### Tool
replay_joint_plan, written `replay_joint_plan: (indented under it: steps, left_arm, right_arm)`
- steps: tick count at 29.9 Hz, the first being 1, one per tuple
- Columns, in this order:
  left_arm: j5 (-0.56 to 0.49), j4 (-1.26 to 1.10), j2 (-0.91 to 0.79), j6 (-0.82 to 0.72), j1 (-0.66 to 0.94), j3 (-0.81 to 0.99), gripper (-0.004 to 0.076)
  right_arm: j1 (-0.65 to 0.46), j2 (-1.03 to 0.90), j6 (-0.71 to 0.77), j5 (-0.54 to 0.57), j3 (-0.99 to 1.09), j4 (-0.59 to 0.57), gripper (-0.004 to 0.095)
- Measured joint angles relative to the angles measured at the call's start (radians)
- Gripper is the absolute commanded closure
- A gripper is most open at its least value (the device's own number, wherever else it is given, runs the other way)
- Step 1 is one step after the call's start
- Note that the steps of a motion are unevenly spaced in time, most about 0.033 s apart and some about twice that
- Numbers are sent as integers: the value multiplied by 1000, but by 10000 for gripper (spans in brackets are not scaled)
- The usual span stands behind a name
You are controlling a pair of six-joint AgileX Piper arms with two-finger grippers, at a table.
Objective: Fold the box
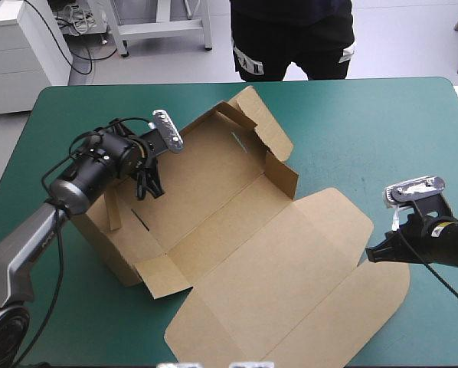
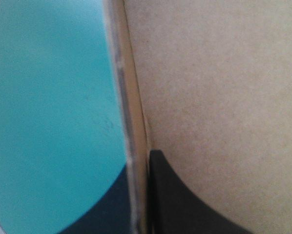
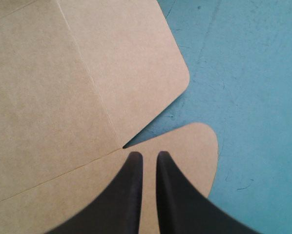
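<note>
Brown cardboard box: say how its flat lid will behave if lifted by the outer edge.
The brown cardboard box is a thin cut sheet, so probably light. Its flat lid will likely hinge at the scored creases rather than lift stiffly. The raised walls look untucked, so a push may splay them.

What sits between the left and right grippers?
Only the box: its tray floor and flat lid span the stretch from the left gripper to the right gripper. Nothing lies on them. The high view shows it.

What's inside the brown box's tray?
The black-fingered left claw, gripping a wall of the brown board box; the floor is otherwise bare. The teal-green table beneath is covered.
</note>
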Motion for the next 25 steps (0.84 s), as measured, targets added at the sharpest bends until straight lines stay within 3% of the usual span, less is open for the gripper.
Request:
replay_joint_plan:
  steps: [6,13,25]
  left_arm:
    - [-94,227,40,-126,-142,-5,732]
    - [-219,405,51,-167,-255,-5,732]
    - [-250,681,51,-372,-412,-5,732]
  right_arm:
    - [0,0,0,8,0,0,821]
    - [0,0,0,8,0,0,822]
    - [0,0,0,8,0,0,821]
